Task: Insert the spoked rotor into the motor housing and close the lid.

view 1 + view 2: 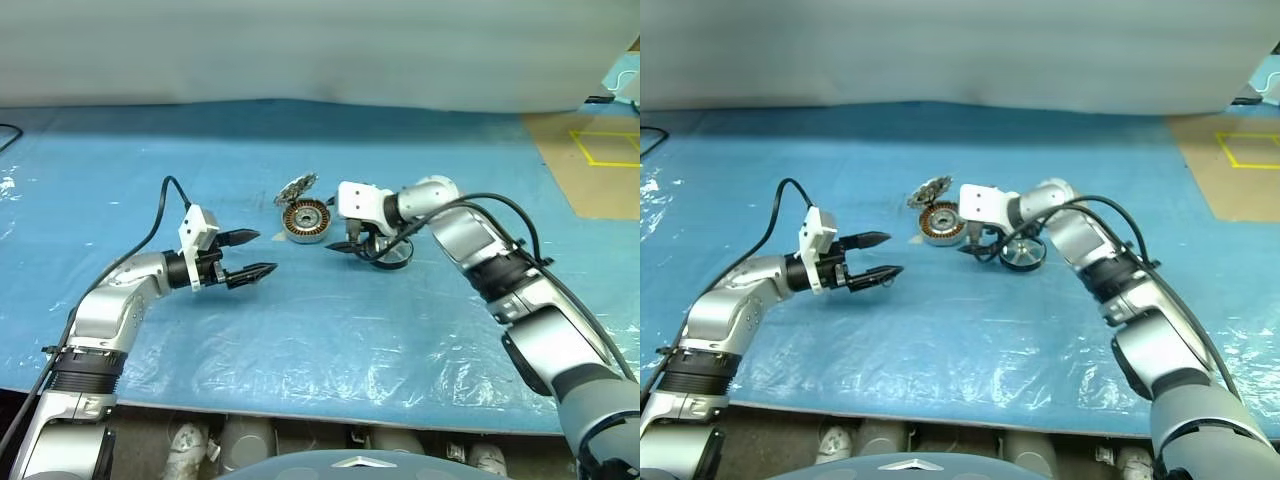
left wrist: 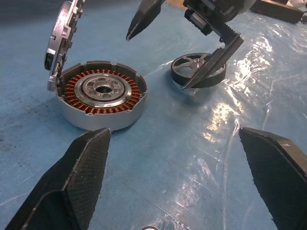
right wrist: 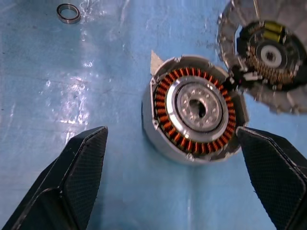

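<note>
Nearest to you, the left pincer (image 1: pixel 262 254) waits released above the blue surface (image 1: pixel 330 330). Farther, the right pincer (image 1: pixel 976 250) is released too, grasping nothing, between the spoked rotor (image 1: pixel 1024 254) and the motor housing (image 1: pixel 306 221). The lid (image 2: pixel 61 33) stands open. Next, I think you must grasp the rotor.

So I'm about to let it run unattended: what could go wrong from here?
The open right gripper hangs between the motor housing and the spoked rotor, so a sideways reach could knock the rotor away instead of gripping it.

The lid stands open on the housing's rim; either arm brushing it could swing it shut before the rotor goes in.

The blue sheet looks slick and wrinkled, so the rotor may slide when the fingers close on it.
</note>
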Action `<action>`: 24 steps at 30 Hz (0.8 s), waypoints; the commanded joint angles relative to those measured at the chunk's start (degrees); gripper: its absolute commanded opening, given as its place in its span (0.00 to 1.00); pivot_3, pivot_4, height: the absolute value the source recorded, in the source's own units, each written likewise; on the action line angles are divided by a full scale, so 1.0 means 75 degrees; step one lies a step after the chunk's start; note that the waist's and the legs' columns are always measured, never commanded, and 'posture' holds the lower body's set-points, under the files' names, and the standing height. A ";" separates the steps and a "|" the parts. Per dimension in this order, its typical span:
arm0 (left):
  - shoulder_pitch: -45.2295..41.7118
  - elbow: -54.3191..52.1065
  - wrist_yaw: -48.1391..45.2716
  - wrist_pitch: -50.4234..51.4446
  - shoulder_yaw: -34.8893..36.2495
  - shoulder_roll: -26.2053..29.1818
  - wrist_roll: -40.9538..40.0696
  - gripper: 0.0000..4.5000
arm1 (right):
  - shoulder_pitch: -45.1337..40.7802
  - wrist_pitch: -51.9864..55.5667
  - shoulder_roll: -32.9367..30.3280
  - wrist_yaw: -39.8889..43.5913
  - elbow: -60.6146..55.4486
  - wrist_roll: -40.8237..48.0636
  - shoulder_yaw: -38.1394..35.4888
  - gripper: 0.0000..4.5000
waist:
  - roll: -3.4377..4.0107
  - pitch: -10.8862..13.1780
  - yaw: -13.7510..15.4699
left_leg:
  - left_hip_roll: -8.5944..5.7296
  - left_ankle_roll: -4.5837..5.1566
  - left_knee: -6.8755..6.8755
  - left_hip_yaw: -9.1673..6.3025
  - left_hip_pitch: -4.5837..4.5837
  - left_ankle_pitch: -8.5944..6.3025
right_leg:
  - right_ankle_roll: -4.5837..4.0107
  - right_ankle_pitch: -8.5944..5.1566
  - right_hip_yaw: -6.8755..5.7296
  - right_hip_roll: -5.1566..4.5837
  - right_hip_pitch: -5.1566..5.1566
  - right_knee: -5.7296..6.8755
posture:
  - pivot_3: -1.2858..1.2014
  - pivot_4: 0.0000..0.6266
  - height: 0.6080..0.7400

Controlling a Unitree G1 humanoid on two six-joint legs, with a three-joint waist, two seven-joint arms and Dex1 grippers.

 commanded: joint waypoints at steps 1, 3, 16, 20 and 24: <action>0.0183 -0.0491 0.0136 -0.0052 0.0126 -0.0083 -0.0127 1.00 | -0.0688 -0.0960 0.0296 0.0308 0.1063 -0.0364 0.0108 1.00 | 0.0000 0.0000 -0.0003 | 0.0000 0.0001 0.0003 0.0000 -0.0008 0.0000 | -0.0001 0.0000 -0.0001 0.0000 -0.0009 0.0004 | 0.52 0.24 1.00; 0.0260 -0.0605 0.0200 -0.0019 0.0121 -0.0144 -0.0140 1.00 | -0.0995 -0.1428 0.0521 0.0440 0.1648 -0.0551 0.0171 1.00 | -0.0001 0.0000 -0.0001 | 0.0001 0.0004 0.0011 -0.0001 -0.0028 0.0002 | -0.0004 0.0000 -0.0002 0.0000 -0.0032 0.0014 | 0.52 0.24 1.00; 0.0387 -0.0850 0.0434 0.0074 0.0107 -0.0249 -0.0134 1.00 | -0.2042 -0.4038 0.1348 -0.0518 0.4537 -0.2593 0.0811 1.00 | -0.0007 0.0002 -0.0052 | 0.0014 0.0006 0.0071 0.0000 -0.0043 0.0000 | -0.0043 -0.0022 0.0000 0.0000 -0.0073 0.0116 | 0.52 0.24 1.00; 0.0424 -0.0914 0.0468 0.0105 0.0111 -0.0241 -0.0149 1.00 | -0.2203 -0.4363 0.1543 -0.0765 0.5058 -0.2899 0.0828 1.00 | -0.0007 0.0002 -0.0116 | 0.0014 0.0006 0.0070 -0.0001 -0.0050 0.0000 | -0.0045 -0.0023 -0.0002 0.0000 -0.0076 0.0116 | 0.52 0.24 1.00; 0.0445 -0.0961 0.0501 0.0140 0.0106 -0.0235 -0.0141 1.00 | -0.2384 -0.4535 0.1701 -0.1238 0.5476 -0.3292 0.0920 1.00 | -0.0007 0.0002 -0.0173 | 0.0015 0.0008 0.0070 -0.0001 -0.0048 -0.0001 | -0.0045 -0.0024 -0.0003 0.0000 -0.0076 0.0117 | 0.52 0.24 1.00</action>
